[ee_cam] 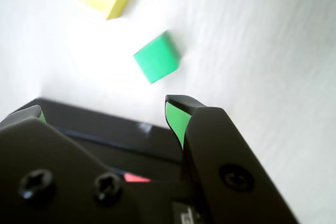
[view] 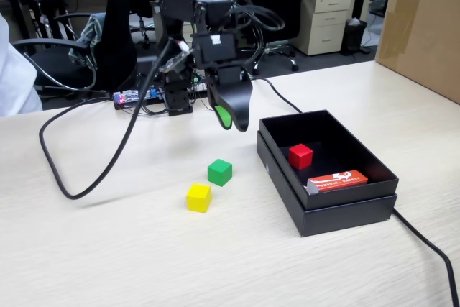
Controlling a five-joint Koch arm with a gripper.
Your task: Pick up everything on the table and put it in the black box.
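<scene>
Cubes of smooth plain colour are seen: a small red cube (view: 300, 155) inside the matte black cardboard box (view: 345, 210) at right, a green cube (view: 220, 172) and yellow cube (view: 198, 197) on the beige wood-grain table (view: 108, 249), centre frame. The black gripper (ee_cam: 105, 114) is held open, empty.

An orange-red packet (view: 338, 180) with white print lies flat. A big brown carton (view: 420, 26) stands at the right edge (fixed view). Behind are office chairs (view: 118, 16), a drawer unit (view: 327, 19) and a thick black cable (view: 93, 163).
</scene>
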